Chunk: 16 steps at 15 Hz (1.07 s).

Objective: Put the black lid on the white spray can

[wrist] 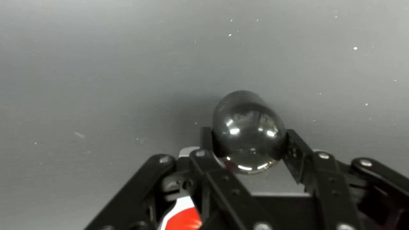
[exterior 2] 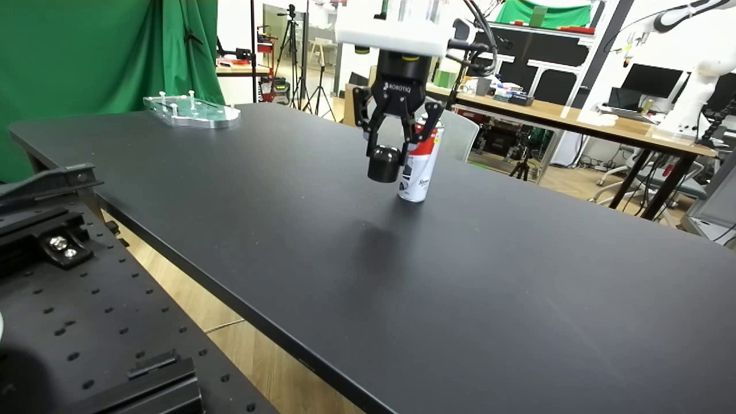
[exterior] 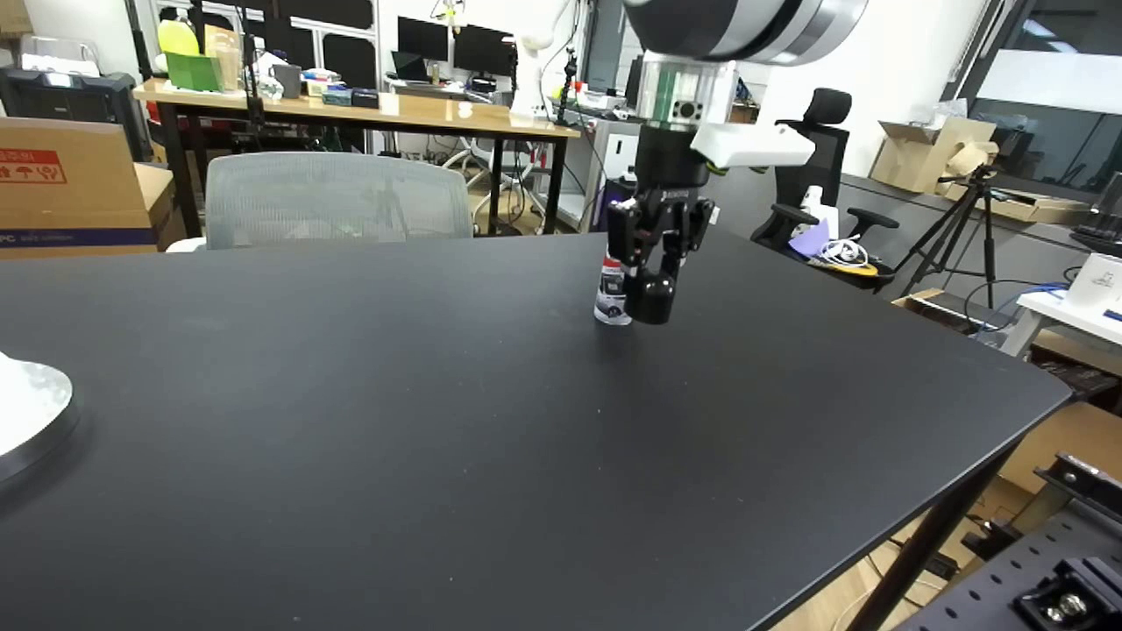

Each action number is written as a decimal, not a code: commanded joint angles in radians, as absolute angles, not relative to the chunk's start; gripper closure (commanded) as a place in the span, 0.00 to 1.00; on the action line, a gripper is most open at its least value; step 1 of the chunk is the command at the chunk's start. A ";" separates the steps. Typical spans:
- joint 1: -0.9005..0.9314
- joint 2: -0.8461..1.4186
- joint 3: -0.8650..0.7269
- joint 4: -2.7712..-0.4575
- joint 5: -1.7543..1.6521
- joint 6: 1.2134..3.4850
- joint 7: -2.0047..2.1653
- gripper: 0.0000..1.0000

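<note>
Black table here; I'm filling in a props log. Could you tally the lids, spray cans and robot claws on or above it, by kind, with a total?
Black lid: 1, held above the table
White spray can: 1, standing on it
Claw: 1, closed on the lid
Total: 3

Robotics lab: tripod [exterior: 989,230], apparently another robot arm [exterior 2: 694,95]

Green curtain [exterior 2: 86,57] behind black table [exterior 2: 517,287]
</note>
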<state>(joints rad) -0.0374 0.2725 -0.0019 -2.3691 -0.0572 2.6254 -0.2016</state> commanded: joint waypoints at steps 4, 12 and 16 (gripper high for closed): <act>-0.045 0.098 0.004 -2.334 -0.044 2.403 -0.284 0.68; -0.073 0.123 -0.035 -2.149 -0.018 2.197 -0.386 0.68; -0.084 0.194 -0.037 -2.054 -0.011 2.160 -0.398 0.68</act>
